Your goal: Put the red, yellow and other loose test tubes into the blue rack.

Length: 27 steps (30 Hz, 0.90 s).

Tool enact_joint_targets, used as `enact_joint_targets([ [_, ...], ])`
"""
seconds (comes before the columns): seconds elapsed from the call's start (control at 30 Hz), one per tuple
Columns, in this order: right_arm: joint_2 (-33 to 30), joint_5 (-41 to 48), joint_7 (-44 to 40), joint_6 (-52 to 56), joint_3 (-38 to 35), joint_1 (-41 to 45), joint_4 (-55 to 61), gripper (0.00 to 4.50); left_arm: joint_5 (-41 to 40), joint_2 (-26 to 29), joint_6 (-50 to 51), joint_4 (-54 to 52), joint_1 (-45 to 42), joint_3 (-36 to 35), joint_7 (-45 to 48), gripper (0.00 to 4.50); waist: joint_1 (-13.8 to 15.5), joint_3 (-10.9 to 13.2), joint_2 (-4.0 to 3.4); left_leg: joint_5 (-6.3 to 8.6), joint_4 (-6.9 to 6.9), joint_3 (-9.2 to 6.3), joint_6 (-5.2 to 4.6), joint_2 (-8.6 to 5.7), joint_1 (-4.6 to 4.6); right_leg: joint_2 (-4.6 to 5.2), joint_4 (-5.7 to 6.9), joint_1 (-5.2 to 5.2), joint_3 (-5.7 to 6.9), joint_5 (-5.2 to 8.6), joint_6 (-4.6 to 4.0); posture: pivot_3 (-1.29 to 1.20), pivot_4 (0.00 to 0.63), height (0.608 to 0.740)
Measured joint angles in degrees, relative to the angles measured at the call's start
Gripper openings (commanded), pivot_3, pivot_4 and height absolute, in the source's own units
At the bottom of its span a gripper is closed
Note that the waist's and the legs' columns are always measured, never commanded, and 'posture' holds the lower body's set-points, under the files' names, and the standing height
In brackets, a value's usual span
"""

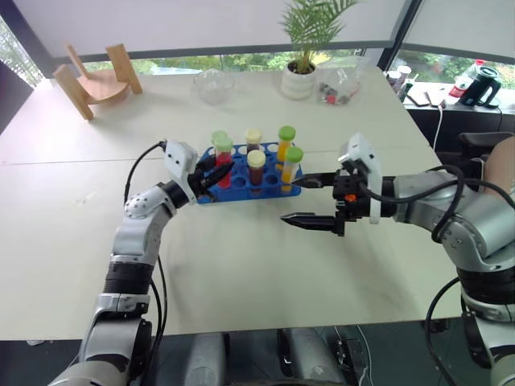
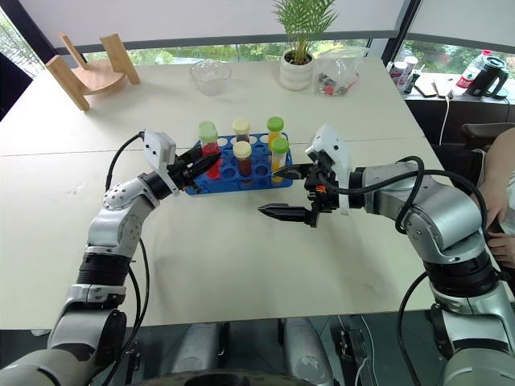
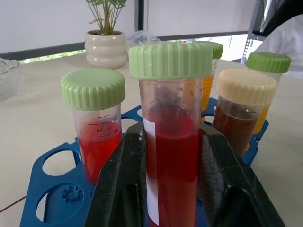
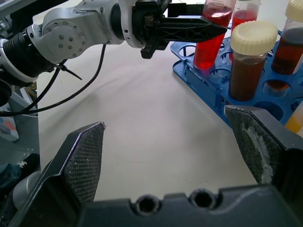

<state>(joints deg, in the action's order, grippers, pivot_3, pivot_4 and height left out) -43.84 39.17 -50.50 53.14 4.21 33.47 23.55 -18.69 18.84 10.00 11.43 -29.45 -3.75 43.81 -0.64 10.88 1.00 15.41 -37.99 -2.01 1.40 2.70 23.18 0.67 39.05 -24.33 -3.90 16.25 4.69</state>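
Observation:
The blue rack (image 1: 241, 196) sits mid-table with several capped tubes standing in it. My left gripper (image 1: 219, 170) reaches its left end and is opening around the red test tube (image 3: 170, 156), which has a green cap. That tube stands upright with its bottom down in a front hole. Behind it is a second red tube (image 3: 97, 142). A brown tube with a cream cap (image 1: 256, 170) and a yellow tube with a green cap (image 1: 291, 173) stand further right. My right gripper (image 1: 294, 201) hovers open and empty just in front of the rack's right end, pointing left.
Along the table's far side are a wooden stand (image 1: 92, 80), a glass bowl (image 1: 213, 84), a potted plant (image 1: 299, 76) and a clear bag (image 1: 342, 80). A side table with bottles (image 1: 479, 84) is at the far right. A person's arm (image 2: 492, 197) shows at the right edge.

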Motion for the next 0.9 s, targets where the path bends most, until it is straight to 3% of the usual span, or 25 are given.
enact_joint_targets([
  [0.07,0.1,0.2,0.2,0.1,0.0,0.0,0.0,4.50,-0.1,0.5,0.8,-0.1,0.5,0.2,0.3,3.91,0.0,0.0,0.00,0.00,0.01,-0.01,-0.01,0.01,0.00,-0.01,-0.01,0.00,0.00,0.00,0.00,0.00,0.150,0.740],
  [0.1,0.2,0.3,0.3,0.1,0.0,-0.1,0.0,4.50,-0.1,1.0,1.1,-0.2,0.5,0.2,0.1,4.30,-0.1,0.0,0.00,0.00,0.02,-0.02,-0.01,0.01,0.00,-0.02,-0.02,-0.01,0.00,0.00,0.00,0.00,0.150,0.740],
  [0.13,0.2,0.4,0.3,0.1,0.0,-0.2,0.0,4.50,0.0,1.8,1.5,-0.5,0.5,0.2,0.0,4.41,-0.1,0.0,0.00,0.01,0.02,-0.03,-0.01,0.02,0.00,-0.03,-0.01,-0.01,0.00,0.00,0.00,0.00,0.150,0.740],
  [0.33,-0.3,0.6,-0.1,0.1,-0.5,-3.7,0.0,4.50,-2.6,15.2,11.2,-10.3,4.2,-0.8,5.3,4.41,-0.4,0.0,-0.03,0.03,0.11,0.00,-0.04,0.05,-0.01,-0.04,-0.07,-0.03,-0.01,0.02,-0.02,0.00,0.150,0.740],
  [0.43,-0.5,1.6,-1.4,-0.4,-2.6,-8.8,-1.8,4.50,-6.1,24.0,18.5,-19.6,13.6,-3.2,9.1,4.41,-0.5,0.0,-0.03,0.10,0.16,0.03,-0.16,0.09,-0.02,-0.04,-0.12,-0.04,-0.02,0.08,-0.08,0.00,0.150,0.740],
  [0.73,-2.6,-3.1,-4.1,-4.3,-0.7,-15.0,-4.8,4.50,-10.4,33.8,24.8,-32.0,37.0,-11.3,15.1,4.41,-0.4,0.0,-0.05,0.11,0.18,0.12,-0.18,0.10,-0.09,-0.01,-0.13,-0.04,-0.04,0.11,-0.13,0.00,0.150,0.740],
  [0.9,-2.0,-5.6,-5.7,-6.4,2.3,-15.6,-8.0,4.50,-8.9,34.5,23.0,-27.9,37.4,-11.2,16.7,4.41,0.0,0.1,-0.07,0.11,0.10,0.11,-0.18,0.09,-0.04,-0.03,-0.13,-0.04,-0.03,0.21,-0.31,0.00,0.150,0.740],
])
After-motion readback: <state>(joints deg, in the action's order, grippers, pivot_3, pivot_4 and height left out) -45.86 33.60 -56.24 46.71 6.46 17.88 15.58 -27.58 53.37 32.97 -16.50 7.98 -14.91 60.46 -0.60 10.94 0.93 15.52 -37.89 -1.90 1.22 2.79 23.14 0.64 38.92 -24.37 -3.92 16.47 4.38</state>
